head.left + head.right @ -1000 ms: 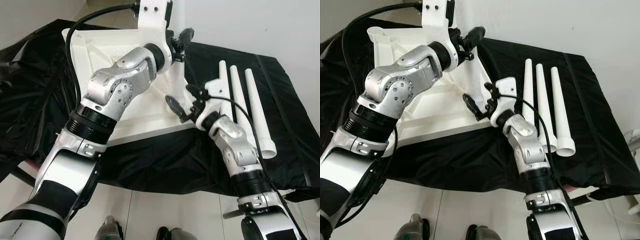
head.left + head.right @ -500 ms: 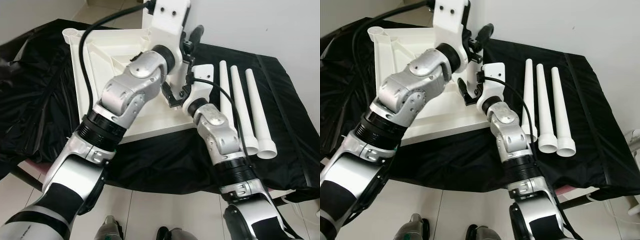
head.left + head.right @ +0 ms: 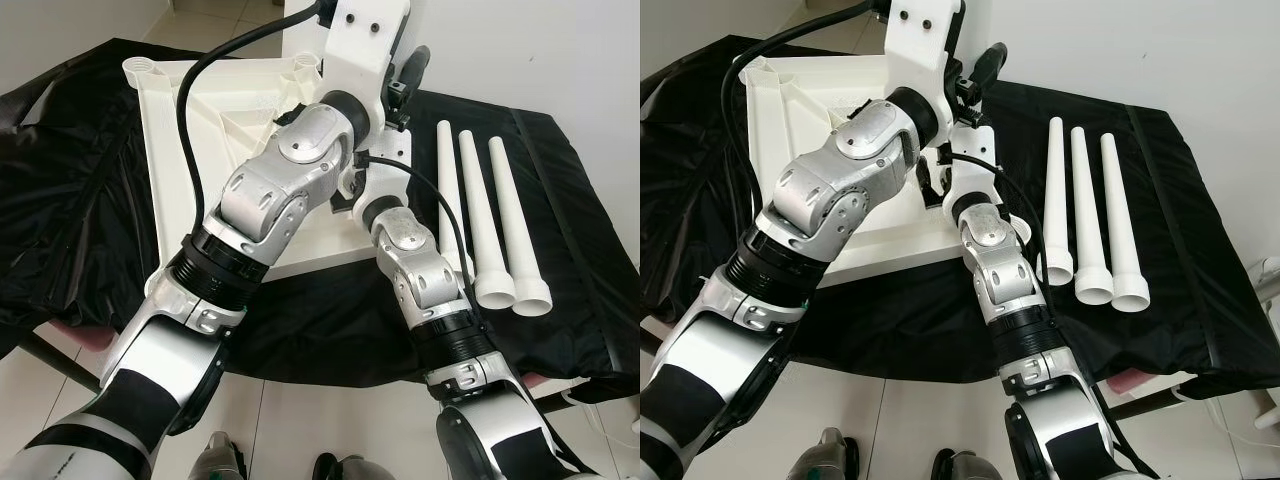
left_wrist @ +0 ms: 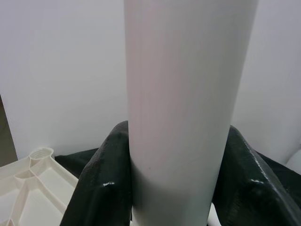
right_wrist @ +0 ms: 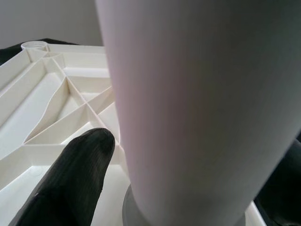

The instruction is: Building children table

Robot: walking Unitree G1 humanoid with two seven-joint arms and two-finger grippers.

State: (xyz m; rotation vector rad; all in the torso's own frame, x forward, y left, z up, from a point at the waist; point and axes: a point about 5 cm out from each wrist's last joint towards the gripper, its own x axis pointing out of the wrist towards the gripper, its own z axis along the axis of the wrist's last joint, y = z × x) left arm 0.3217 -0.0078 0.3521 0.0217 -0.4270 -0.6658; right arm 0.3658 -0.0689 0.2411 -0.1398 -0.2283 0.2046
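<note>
Left gripper (image 4: 176,183) clamps an upright white leg (image 4: 188,103); right gripper (image 5: 155,188) brackets its base on the tabletop (image 3: 190,150). Three legs (image 3: 1085,215) lie right, on black cloth (image 3: 1200,260); white wall (image 3: 1160,50) behind.

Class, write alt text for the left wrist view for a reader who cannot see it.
A white table leg stands upright, gripped between the left tool's two black fingers. Behind are a white wall and a corner of the upturned white tabletop.
</note>
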